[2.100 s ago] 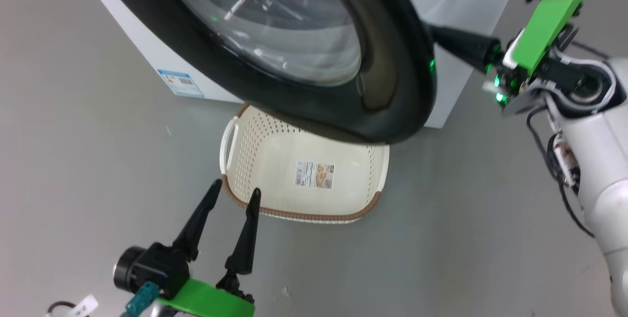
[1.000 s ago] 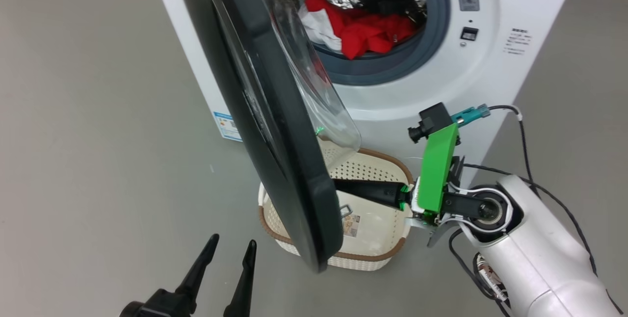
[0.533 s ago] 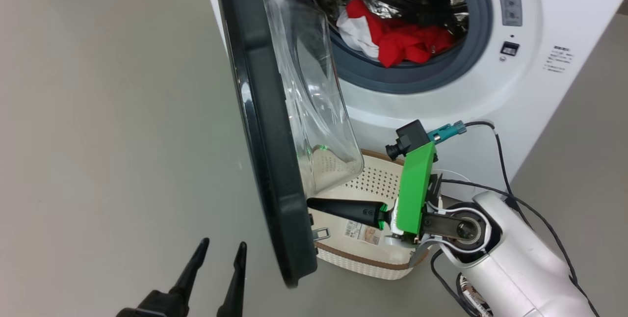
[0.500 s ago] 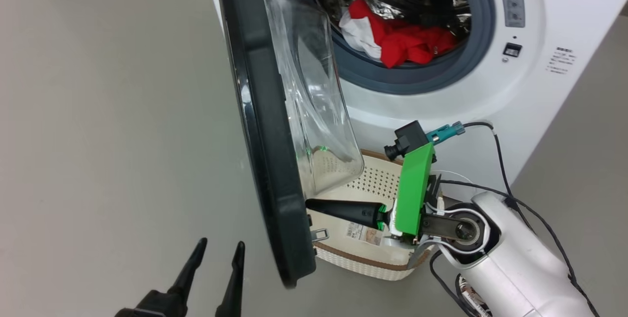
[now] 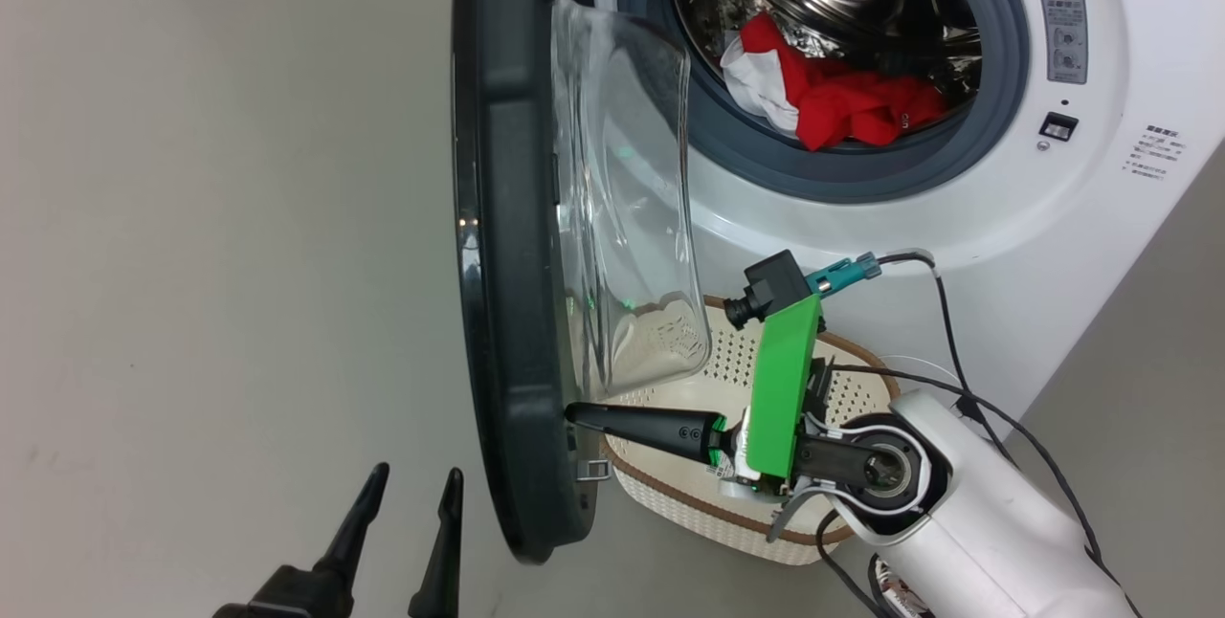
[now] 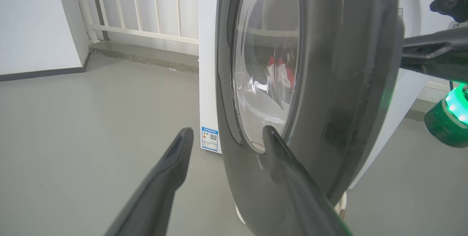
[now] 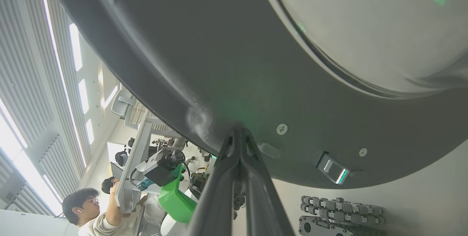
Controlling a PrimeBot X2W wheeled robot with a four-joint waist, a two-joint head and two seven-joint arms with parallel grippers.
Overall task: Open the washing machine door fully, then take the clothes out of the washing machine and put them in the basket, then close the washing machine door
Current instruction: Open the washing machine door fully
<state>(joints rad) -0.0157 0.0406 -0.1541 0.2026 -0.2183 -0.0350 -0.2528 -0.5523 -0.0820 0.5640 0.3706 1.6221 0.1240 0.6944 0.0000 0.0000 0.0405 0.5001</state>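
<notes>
The washing machine door (image 5: 507,216) stands swung out, edge-on in the head view, its glass bowl (image 5: 622,197) facing the drum. My right gripper (image 5: 572,412) is shut, its tips pressed against the door's inner rim (image 7: 219,64) low down, just above the basket (image 5: 670,494). Red and white clothes (image 5: 842,106) lie in the drum of the washing machine (image 5: 957,245). My left gripper (image 5: 413,474) is open and holds nothing, left of the door's outer face (image 6: 347,82). In the left wrist view that left gripper (image 6: 227,132) points at the door's lower rim.
The basket sits on the grey floor against the machine's front, partly under the door and my right arm. A black cable (image 5: 957,350) loops from the right wrist. Railing (image 6: 146,6) runs behind the machine. A person (image 7: 84,206) sits at a bench beyond the door.
The head camera has shifted. The door has swung further out from the machine, with my shut right gripper still against its inner rim. The left gripper stays open.
</notes>
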